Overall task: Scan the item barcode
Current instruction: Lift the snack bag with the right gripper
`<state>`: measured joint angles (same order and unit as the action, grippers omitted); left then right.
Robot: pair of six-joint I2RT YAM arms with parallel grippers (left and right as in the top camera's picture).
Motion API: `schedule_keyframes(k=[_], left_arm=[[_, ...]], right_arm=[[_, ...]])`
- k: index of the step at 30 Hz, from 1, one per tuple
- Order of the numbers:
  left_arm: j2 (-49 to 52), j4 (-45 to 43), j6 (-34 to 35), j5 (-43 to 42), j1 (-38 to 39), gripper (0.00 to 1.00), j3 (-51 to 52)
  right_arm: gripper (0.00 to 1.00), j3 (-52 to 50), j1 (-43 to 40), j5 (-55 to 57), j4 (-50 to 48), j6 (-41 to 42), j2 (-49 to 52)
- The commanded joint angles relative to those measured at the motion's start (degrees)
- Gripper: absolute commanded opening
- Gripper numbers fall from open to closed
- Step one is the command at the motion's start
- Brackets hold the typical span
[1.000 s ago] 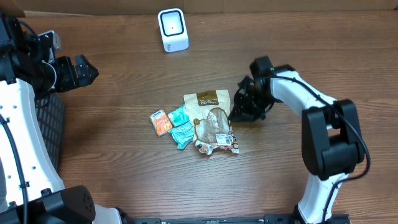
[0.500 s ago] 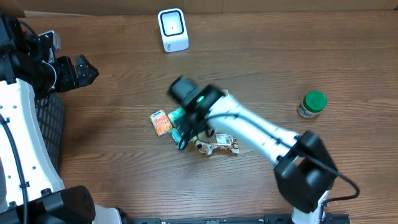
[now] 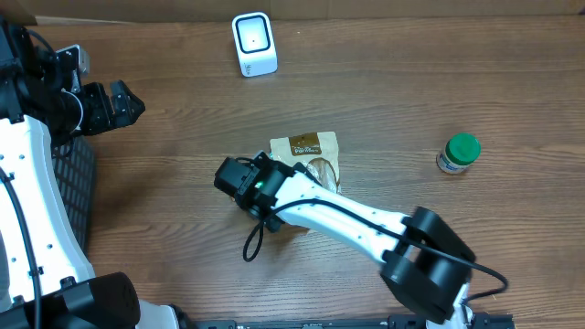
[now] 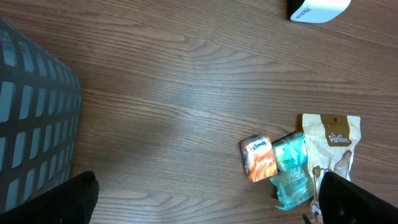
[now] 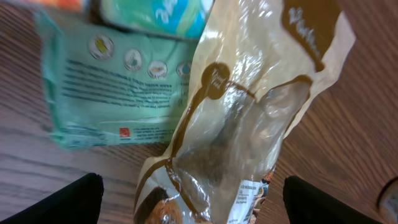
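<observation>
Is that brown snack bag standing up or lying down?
Lying down. The brown snack bag rests flat on the wooden table, its printed front and clear window facing up toward the right wrist camera.

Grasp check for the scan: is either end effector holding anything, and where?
Nothing held: left end effector and right end effector both open; right hovers over the brown pouch, ungripped.
</observation>
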<state>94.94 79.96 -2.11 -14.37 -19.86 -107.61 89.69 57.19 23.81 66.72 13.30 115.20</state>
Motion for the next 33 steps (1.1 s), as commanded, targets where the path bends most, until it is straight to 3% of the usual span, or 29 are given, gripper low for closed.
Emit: schedule_keyframes(k=[1, 9, 14, 19, 25, 27, 28, 33], left_arm=[[-0.1, -0.1, -1.3, -0.2, 0.4, 0.99, -0.5], [-0.1, -0.1, -1.3, -0.2, 0.4, 1.0, -0.5], [-0.1, -0.1, -1.3, -0.2, 0.4, 0.99, -0.5], [-0.1, -0.1, -1.3, -0.2, 0.4, 1.0, -0.5], [-0.1, -0.1, -1.3, -0.2, 0.4, 0.99, -0.5], [-0.1, -0.1, -1.3, -0.2, 0.4, 1.0, -0.5], [-0.1, -0.1, -1.3, -0.2, 0.4, 0.99, -0.5], [-0.1, -0.1, -1.3, -0.2, 0.4, 0.99, -0.5]], right_arm=[[0.91, 0.3, 0.4, 3.1, 0.7, 0.6, 2.9], [0.9, 0.3, 0.0, 3.5, 1.2, 1.6, 3.9], [0.84, -1.6, -2.4, 4.8, 1.0, 1.7, 3.9], [0.65, -3.4, -5.0, 4.7, 1.2, 1.7, 3.9], [0.19, -3.4, -6.2, 4.6, -1.7, 1.7, 3.9], [0.08, -3.4, -6.2, 4.7, -3.9, 1.7, 3.9], [0.04, -3.4, -6.2, 4.7, -5.2, 1.7, 3.9], [0.04, -3.4, -6.7, 4.2, -13.4, 1.7, 3.9]])
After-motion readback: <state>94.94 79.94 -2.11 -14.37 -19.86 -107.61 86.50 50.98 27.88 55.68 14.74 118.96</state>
